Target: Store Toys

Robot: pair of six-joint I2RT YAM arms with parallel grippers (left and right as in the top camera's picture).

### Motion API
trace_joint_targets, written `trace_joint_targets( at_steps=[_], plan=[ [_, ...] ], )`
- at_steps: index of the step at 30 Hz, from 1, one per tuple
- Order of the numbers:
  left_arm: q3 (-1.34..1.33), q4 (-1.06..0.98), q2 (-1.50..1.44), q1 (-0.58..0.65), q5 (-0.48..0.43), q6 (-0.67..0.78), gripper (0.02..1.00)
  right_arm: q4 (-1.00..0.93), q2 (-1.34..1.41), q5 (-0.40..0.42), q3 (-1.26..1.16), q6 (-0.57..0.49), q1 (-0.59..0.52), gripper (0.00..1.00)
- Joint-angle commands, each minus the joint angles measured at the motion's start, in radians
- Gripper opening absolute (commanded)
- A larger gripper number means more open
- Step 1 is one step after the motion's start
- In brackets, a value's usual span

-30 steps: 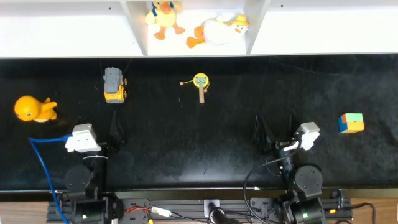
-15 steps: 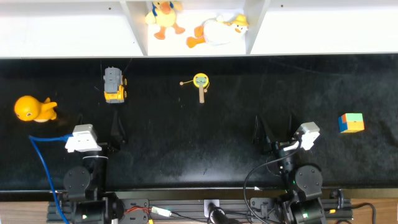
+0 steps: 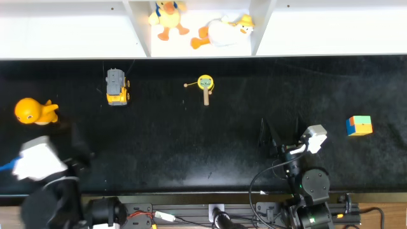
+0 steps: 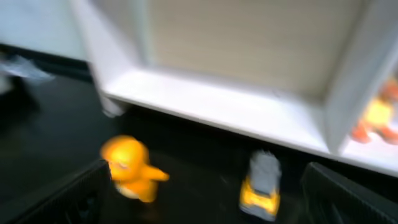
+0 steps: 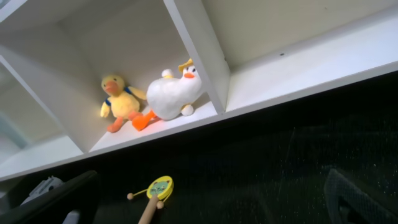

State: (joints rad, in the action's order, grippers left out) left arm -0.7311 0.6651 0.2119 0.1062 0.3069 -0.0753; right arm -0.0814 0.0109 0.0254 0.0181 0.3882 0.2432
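Near the orange duck (image 3: pixel 35 111), on its arm-base side, the left claw (image 4: pixel 205 177) has swung over from its former spot closer to the yellow truck (image 3: pixel 116 87) and is blurred with motion; its fingers stand apart with nothing between them. The right claw (image 3: pixel 280 130) has not stirred, far across the counter (image 3: pixel 191 146) from the duck, fingers likewise apart and empty. The duck lies where it did, well short of the white shelf (image 3: pixel 70 25). I judge the duck is the toy picked first, the grasp yet to come
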Motion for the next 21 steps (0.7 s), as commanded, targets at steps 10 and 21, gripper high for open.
trace_joint_targets(
  at_steps=[10, 21],
  plan=[
    [-0.671, 0.255, 0.406, 0.001, 0.391, 0.254, 0.991, 0.004, -0.007, -0.006, -0.014, -0.003, 0.005, 0.993],
    [-0.743, 0.352, 0.519, 0.011, 0.348, 0.201, 0.991, 0.004, -0.007, -0.006, -0.014, -0.003, 0.005, 0.993]
  ],
)
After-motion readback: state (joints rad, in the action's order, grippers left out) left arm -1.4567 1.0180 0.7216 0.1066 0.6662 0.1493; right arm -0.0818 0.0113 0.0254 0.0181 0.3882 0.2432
